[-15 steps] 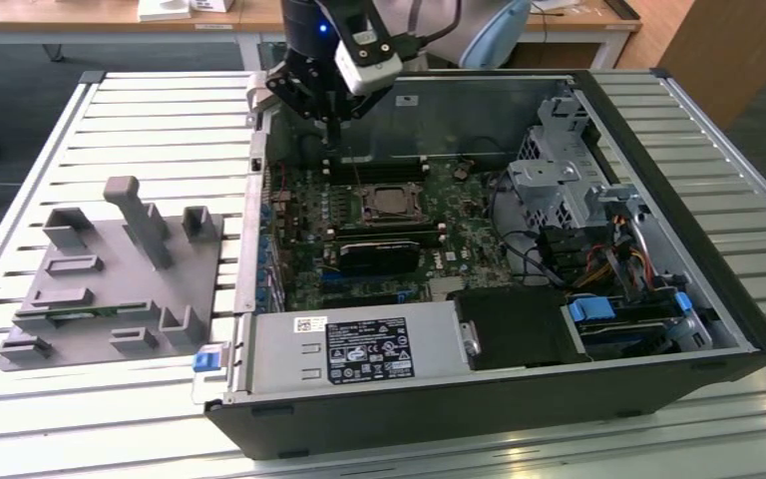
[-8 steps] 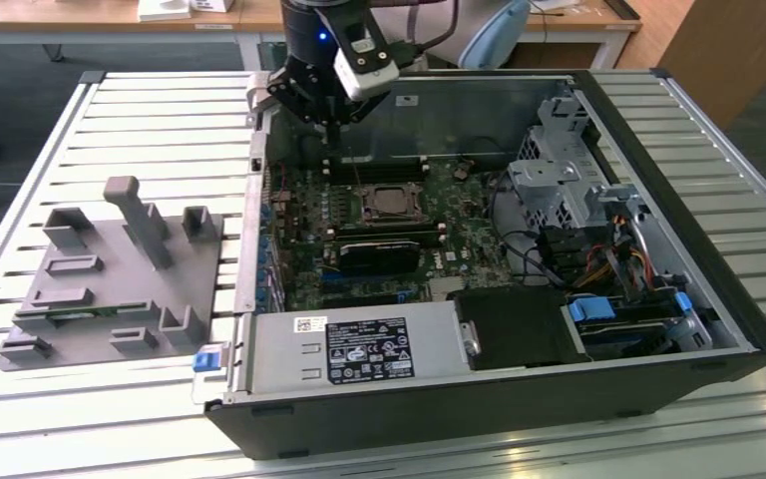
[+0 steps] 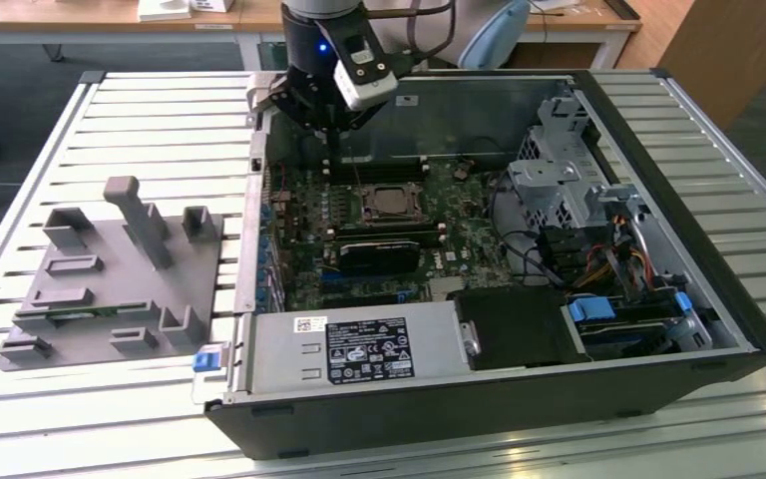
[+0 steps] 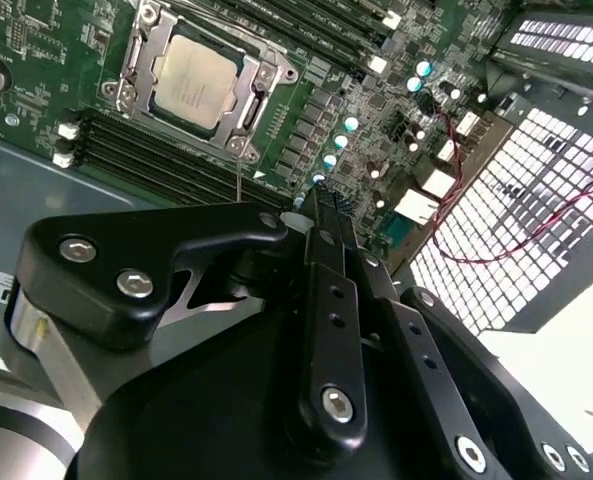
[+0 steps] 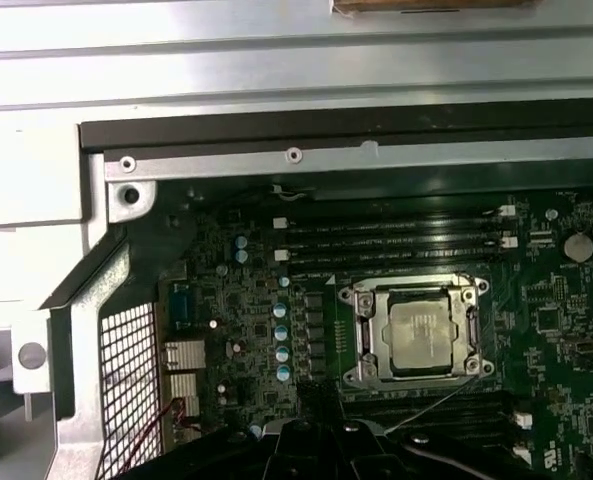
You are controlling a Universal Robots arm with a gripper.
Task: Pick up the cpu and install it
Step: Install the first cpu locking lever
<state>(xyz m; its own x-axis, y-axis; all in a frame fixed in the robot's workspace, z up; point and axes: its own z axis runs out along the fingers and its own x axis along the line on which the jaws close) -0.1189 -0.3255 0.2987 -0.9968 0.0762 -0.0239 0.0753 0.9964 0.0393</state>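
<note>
The cpu (image 4: pixel 198 81) already sits in its socket (image 4: pixel 136 45), and the gripper (image 4: pixel 321 215) hangs above it, jaws closed on nothing.

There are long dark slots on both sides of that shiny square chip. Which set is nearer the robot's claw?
The memory slots between the cpu and the gripper in the second wrist view; the other set lies beyond the chip.

open computer case (image 3: pixel 702 329) | motherboard (image 3: pixel 306 261) | grey fixture tray (image 3: pixel 104 299) | slatted table (image 3: pixel 37 180)
</note>
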